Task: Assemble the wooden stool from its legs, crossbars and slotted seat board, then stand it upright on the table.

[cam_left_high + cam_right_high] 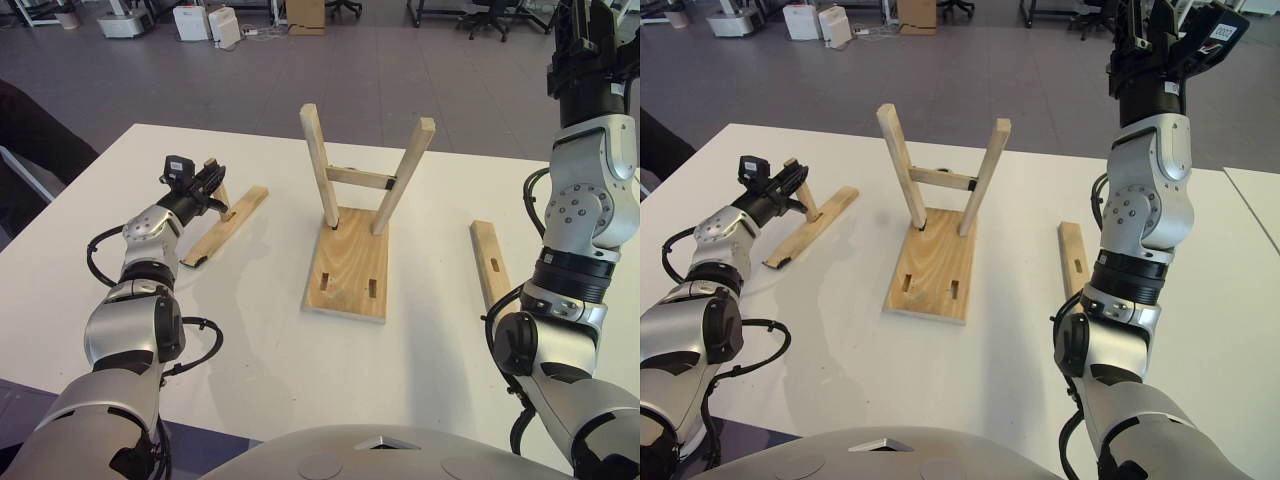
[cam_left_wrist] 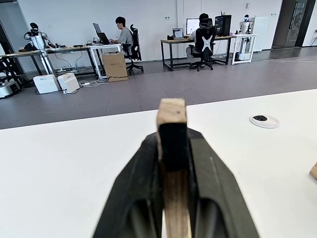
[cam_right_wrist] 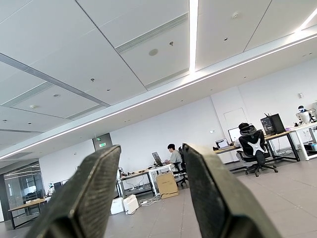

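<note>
The claw (image 3: 151, 148) points steeply up, its two dark fingers (image 3: 89, 198) held well apart. The gap between them frames an office: a panelled ceiling (image 3: 99, 59) with a long light strip (image 3: 193, 29), desks (image 3: 141, 175) along the far wall, a cardboard box (image 3: 167, 184) on the floor and a black chair (image 3: 252, 148).

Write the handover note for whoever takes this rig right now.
Left gripper: jaws shut on a short wooden bar, by the loose leg lying at left on the table.
Right gripper: raised high, jaws open, empty.
Done: two legs stand in the far slots of the seat board, with a crossbar between them.
To do: the near slots are empty and another leg lies at right; fit the rest, then stand it upright.
</note>
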Controlling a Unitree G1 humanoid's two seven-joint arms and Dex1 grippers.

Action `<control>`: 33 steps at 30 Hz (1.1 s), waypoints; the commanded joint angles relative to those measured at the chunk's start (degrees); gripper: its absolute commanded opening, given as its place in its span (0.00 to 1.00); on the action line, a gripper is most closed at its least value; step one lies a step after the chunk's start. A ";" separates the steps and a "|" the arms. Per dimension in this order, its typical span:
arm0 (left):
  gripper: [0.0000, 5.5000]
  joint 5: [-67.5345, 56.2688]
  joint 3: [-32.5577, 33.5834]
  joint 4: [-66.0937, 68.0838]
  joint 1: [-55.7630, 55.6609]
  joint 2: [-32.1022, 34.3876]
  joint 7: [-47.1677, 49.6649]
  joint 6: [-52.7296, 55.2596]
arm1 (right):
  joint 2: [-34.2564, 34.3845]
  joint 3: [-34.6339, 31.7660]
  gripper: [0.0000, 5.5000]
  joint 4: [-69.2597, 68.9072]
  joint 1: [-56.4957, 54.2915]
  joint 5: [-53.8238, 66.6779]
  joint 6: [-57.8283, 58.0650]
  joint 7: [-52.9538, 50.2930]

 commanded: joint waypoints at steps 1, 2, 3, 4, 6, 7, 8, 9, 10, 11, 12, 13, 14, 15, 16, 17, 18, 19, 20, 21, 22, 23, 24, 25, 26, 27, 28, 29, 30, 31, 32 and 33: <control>0.07 0.54 -0.18 -0.04 -0.38 -0.54 -0.34 -0.21 | 0.20 0.04 0.43 0.35 -0.09 0.50 0.88 0.03; 0.07 0.57 -0.23 -0.07 -0.33 -0.60 -0.45 -0.24 | 0.21 0.05 0.43 0.37 -0.07 0.50 0.90 0.03; 0.07 0.58 -0.27 -0.10 -0.31 -0.69 -0.53 -0.27 | 0.20 0.05 0.43 0.34 -0.03 0.52 0.94 0.01; 0.07 0.59 -0.32 -0.13 -0.33 -0.82 -0.60 -0.31 | 0.20 0.04 0.43 0.33 -0.01 0.52 0.95 -0.01; 0.07 0.65 -0.54 -0.28 -0.40 -1.40 -1.01 -0.49 | 0.24 0.07 0.43 0.46 -0.05 0.48 0.91 -0.01; 0.07 0.69 -0.62 -0.34 -0.43 -1.64 -1.15 -0.58 | 0.26 0.09 0.43 0.51 -0.06 0.46 0.90 0.00; 0.07 0.72 -0.67 -0.37 -0.45 -1.87 -1.24 -0.65 | 0.27 0.10 0.43 0.53 -0.06 0.44 0.90 0.01; 0.07 0.74 -0.70 -0.40 -0.46 -2.05 -1.34 -0.71 | 0.26 0.10 0.43 0.47 -0.04 0.44 0.96 -0.04; 0.07 0.76 -0.72 -0.41 -0.51 -2.20 -1.44 -0.75 | 0.23 0.07 0.43 0.39 0.00 0.44 1.02 -0.12; 0.07 0.80 -0.74 -0.40 -0.60 -2.26 -1.49 -0.72 | 0.23 0.06 0.43 0.42 -0.07 0.42 1.04 -0.20; 0.07 0.87 -0.78 -0.37 -0.67 -2.29 -1.49 -0.68 | 0.25 0.05 0.43 0.42 -0.09 0.40 1.03 -0.26; 0.07 1.01 -0.81 -0.19 -0.60 -2.18 -1.18 -0.52 | 0.30 0.06 0.43 0.51 -0.15 0.40 0.96 -0.26; 0.07 1.15 -0.81 0.01 -0.41 -2.03 -0.83 -0.34 | 0.35 0.11 0.43 0.64 -0.24 0.39 0.89 -0.23; 0.07 1.34 -0.83 0.23 -0.01 -1.76 -0.46 -0.18 | 0.39 0.20 0.43 0.81 -0.40 0.36 0.84 -0.17; 0.07 1.61 -0.87 0.49 0.58 -1.45 -0.09 0.02 | 0.32 0.19 0.43 0.93 -0.56 0.38 0.84 -0.11; 0.07 1.94 -0.93 0.74 1.21 -1.14 0.37 0.22 | 0.21 0.13 0.43 0.94 -0.62 0.42 0.86 -0.10; 0.07 2.27 -0.99 0.99 1.88 -0.81 0.87 0.41 | 0.19 0.11 0.43 0.99 -0.68 0.44 0.82 -0.10; 0.07 2.90 -1.32 1.26 2.78 -0.52 1.52 0.48 | 0.24 0.12 0.43 1.00 -0.64 0.41 0.75 -0.13; 0.07 3.49 -1.67 1.50 3.79 -0.35 2.30 0.47 | 0.31 0.16 0.43 1.02 -0.61 0.38 0.68 -0.15; 0.07 3.88 -1.95 1.64 4.66 -0.22 2.90 0.42 | 0.38 0.21 0.43 1.00 -0.60 0.35 0.66 -0.19; 0.07 3.63 -1.79 1.55 5.85 -0.32 3.51 -0.01 | 0.37 0.19 0.43 0.94 -0.56 0.38 0.68 -0.22; 0.07 3.32 -1.70 1.32 6.84 -0.47 3.80 -0.66 | 0.37 0.15 0.43 0.79 -0.45 0.39 0.69 -0.29; 0.07 2.28 -1.07 0.67 8.00 -0.85 3.78 -1.62 | 0.41 0.11 0.43 0.61 -0.26 0.42 0.71 -0.35; 0.07 1.13 -0.46 -0.50 9.43 -1.39 3.08 -2.98 | 0.48 0.08 0.43 0.27 0.06 0.45 0.76 -0.46; 0.07 -0.30 0.42 -2.22 11.13 -2.10 2.29 -4.10 | 0.53 0.04 0.43 0.14 0.23 0.46 0.74 -0.52; 0.07 -1.31 1.10 -3.74 12.57 -2.67 1.98 -4.57 | 0.55 -0.01 0.43 0.16 0.27 0.48 0.69 -0.55; 0.07 -3.01 2.00 -5.59 14.03 -3.40 1.45 -3.27 | 0.52 -0.17 0.43 -0.08 0.35 0.50 0.71 -0.75; 0.07 -4.36 2.47 -8.26 16.16 -4.08 1.54 -1.21 | 0.49 -0.28 0.43 -0.14 0.37 0.52 0.67 -0.82; 0.07 -5.51 2.62 -11.35 18.28 -4.64 1.86 1.48 | 0.50 -0.36 0.43 -0.11 0.39 0.55 0.63 -0.86; 0.07 -6.02 2.10 -15.25 20.63 -4.99 2.79 5.36 | 0.51 -0.51 0.43 -0.68 0.80 0.51 0.68 -1.14; 0.07 -6.79 1.49 -20.80 23.67 -5.36 4.14 10.44 | 0.56 -0.62 0.43 -1.08 1.11 0.49 0.72 -1.36; 0.07 -8.72 1.01 -27.48 27.00 -5.81 5.90 18.95 | 1.15 -1.67 0.43 -1.52 1.22 1.86 1.45 -2.43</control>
